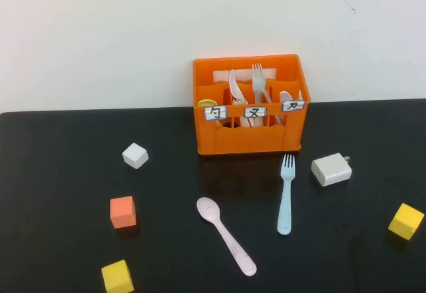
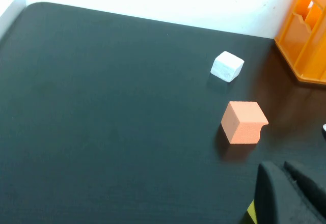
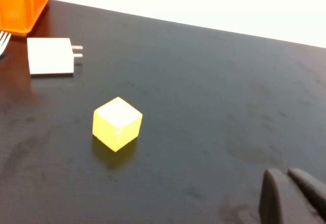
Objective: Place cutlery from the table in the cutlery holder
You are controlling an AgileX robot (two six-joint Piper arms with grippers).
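Observation:
A pale pink spoon (image 1: pixel 226 234) lies on the black table (image 1: pixel 53 173) in front of the orange cutlery holder (image 1: pixel 249 136), bowl toward the holder. To its right a light blue fork (image 1: pixel 286 194) lies with its tines toward the holder; its tines show at the edge of the right wrist view (image 3: pixel 3 40). The holder stands at the table's back and holds white forks and spoons; a corner of it shows in the left wrist view (image 2: pixel 305 35). My left gripper (image 2: pixel 281 170) is shut and empty, well above the table's left front. My right gripper (image 3: pixel 284 175) is shut and empty over the right front. Neither arm shows in the high view.
Loose items lie around: a white cube (image 1: pixel 135 155), an orange cube (image 1: pixel 123 212), a yellow cube (image 1: pixel 117 276) at the front left, another yellow cube (image 1: pixel 406 220) at the right, and a white plug adapter (image 1: pixel 331 169) beside the fork.

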